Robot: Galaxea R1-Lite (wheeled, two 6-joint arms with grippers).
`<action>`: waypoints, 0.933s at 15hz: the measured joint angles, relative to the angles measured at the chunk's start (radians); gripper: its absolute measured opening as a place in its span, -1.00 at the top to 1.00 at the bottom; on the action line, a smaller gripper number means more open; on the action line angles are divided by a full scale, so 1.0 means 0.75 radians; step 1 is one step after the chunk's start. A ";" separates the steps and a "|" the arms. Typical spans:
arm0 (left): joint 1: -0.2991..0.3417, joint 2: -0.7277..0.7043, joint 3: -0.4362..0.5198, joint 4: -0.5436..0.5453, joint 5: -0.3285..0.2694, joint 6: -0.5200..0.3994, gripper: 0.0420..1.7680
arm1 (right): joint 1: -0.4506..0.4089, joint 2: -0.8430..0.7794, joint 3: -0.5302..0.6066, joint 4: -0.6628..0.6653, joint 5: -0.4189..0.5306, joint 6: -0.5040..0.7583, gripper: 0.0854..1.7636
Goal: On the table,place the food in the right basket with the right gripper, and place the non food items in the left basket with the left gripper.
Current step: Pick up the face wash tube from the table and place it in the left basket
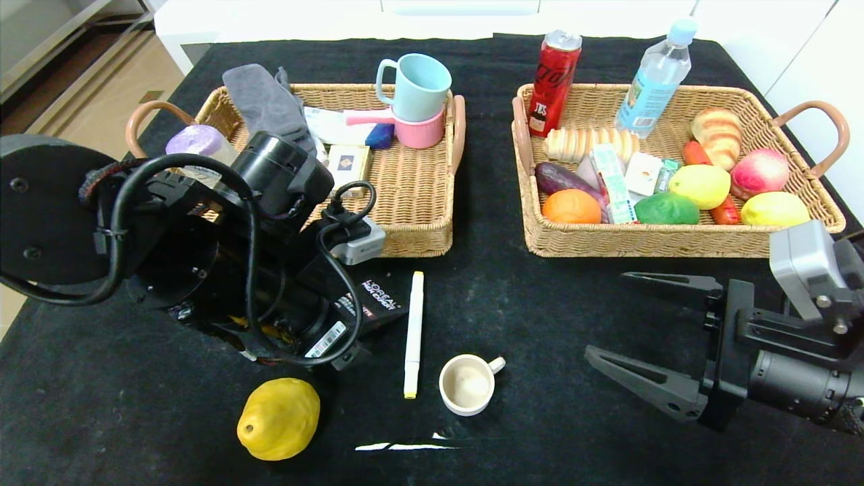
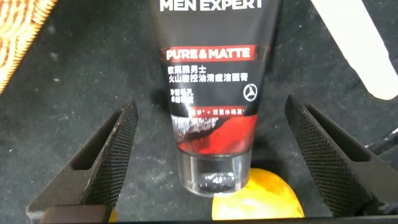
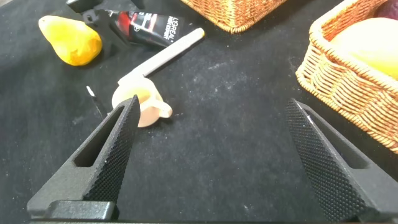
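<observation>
My left gripper hangs open over the table, one finger on each side of the black and red cosmetic tube, not touching it. In the head view my left arm hides most of that tube. A bumpy yellow fruit lies near the tube's clear cap. A white marker pen and a small cream cup lie mid-table. My right gripper is open and holds nothing, low over bare cloth right of the cup. The left basket and the right basket stand behind.
The left basket holds stacked mugs, grey cloth and a purple-lidded bottle. In the right basket are a red can, a water bottle, bread and fruit. A white scuff marks the cloth near the front edge.
</observation>
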 joint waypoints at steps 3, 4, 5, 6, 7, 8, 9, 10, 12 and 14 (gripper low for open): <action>0.006 0.015 -0.007 -0.001 0.001 -0.001 -0.94 | -0.001 -0.001 0.000 -0.002 -0.001 0.000 -0.92; 0.007 0.019 -0.007 0.001 0.005 -0.002 -0.94 | -0.004 -0.002 -0.001 -0.002 0.000 -0.001 -0.92; 0.008 0.022 -0.004 0.003 0.012 -0.004 -0.94 | -0.009 -0.003 -0.001 -0.002 0.000 0.000 -0.92; 0.009 0.024 -0.001 0.003 0.016 -0.006 -0.94 | -0.010 -0.005 -0.001 -0.002 0.000 0.000 -0.92; 0.013 0.028 0.002 0.003 0.017 -0.006 -0.94 | -0.013 -0.007 -0.001 -0.002 0.000 0.000 -0.92; 0.015 0.029 0.002 0.001 0.017 -0.008 -0.94 | -0.015 -0.009 -0.001 -0.002 0.001 -0.001 -0.92; 0.015 0.031 0.002 -0.002 0.017 -0.009 -0.94 | -0.018 -0.012 -0.001 -0.001 0.004 -0.001 -0.92; 0.016 0.032 0.001 -0.002 0.017 -0.009 -0.94 | -0.020 -0.016 -0.001 -0.001 0.004 -0.001 -0.92; 0.016 0.034 0.001 -0.002 0.018 -0.011 -0.54 | -0.022 -0.021 0.000 -0.001 0.004 -0.002 -0.92; 0.016 0.034 0.005 -0.001 0.018 -0.012 -0.20 | -0.023 -0.024 0.003 -0.001 0.004 -0.006 -0.92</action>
